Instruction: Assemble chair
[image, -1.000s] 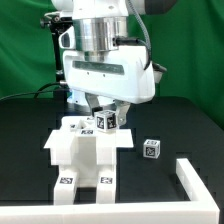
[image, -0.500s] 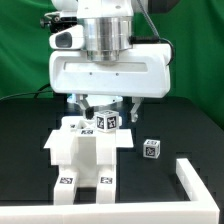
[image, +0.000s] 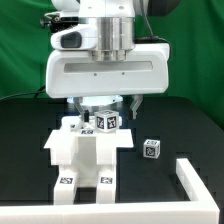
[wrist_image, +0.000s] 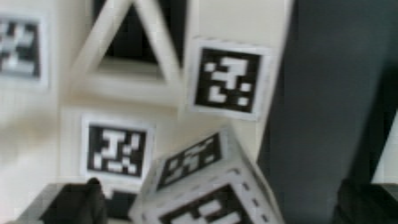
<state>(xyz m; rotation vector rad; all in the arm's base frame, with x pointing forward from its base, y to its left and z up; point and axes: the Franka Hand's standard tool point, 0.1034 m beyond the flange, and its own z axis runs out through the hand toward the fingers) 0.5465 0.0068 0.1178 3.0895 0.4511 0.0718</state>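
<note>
The chair's joined white pieces (image: 88, 152) stand in the middle of the black table, with tags on the front feet. A small tagged white block (image: 105, 122) sits on top of them at the back. My gripper (image: 106, 113) hangs straight over this block, its dark fingers (image: 87, 111) either side of it. In the wrist view the block (wrist_image: 210, 190) lies between the jaws with a gap on each side, so the gripper (wrist_image: 231, 207) is open. A second small tagged cube (image: 150, 149) lies loose to the exterior view's right.
A white L-shaped rail (image: 196, 176) lies at the front right corner of the table. A green curtain hangs behind. The arm's wide white hand body (image: 105, 72) is above the chair parts.
The hand has turned about its vertical axis, so its broad face now points at the exterior camera. The small block and the chair pieces have not moved.
</note>
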